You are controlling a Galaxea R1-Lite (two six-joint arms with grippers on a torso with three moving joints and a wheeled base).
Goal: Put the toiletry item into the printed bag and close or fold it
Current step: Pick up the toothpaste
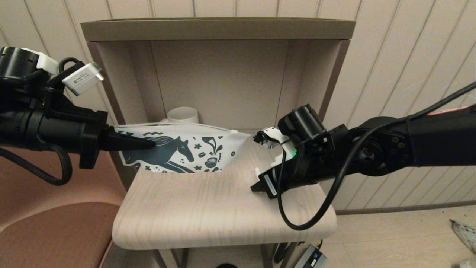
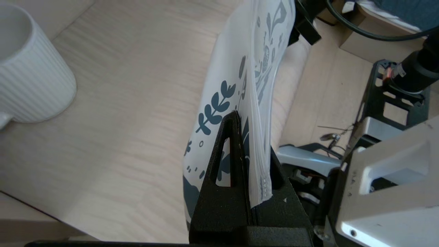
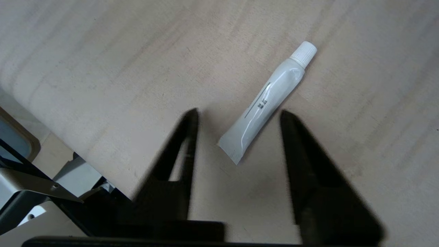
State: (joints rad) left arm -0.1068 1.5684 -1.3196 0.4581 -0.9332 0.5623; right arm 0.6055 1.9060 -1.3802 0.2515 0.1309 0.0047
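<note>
**Bag held upright at the left, tube lying under the right gripper**

A pale wood-grain desk (image 1: 208, 208) stands before a beige open shelf unit (image 1: 219, 29) set against a panelled wall. At the far side of the desk, the printed bag (image 1: 186, 152) stands on edge, its horse and flower print facing the near side and its white zipper along the top. The left gripper (image 2: 245, 137) reaches in from the left and is clamped on the bag's left end, its fingers (image 2: 226, 151) pressed together on the plastic. Behind the bag, further back on the shelf, sits a white ribbed mug (image 2: 31, 75), apart from the bag.

The right gripper (image 3: 238, 115) is over the right part of the desk, pointing down, its fingers spread apart and holding nothing. A small white tube (image 3: 265, 103) with a ribbed white cap lies flat on the desk between and just beyond the fingertips, touching neither one. The head view shows only a small end of the tube; the right arm covers the rest.
</note>
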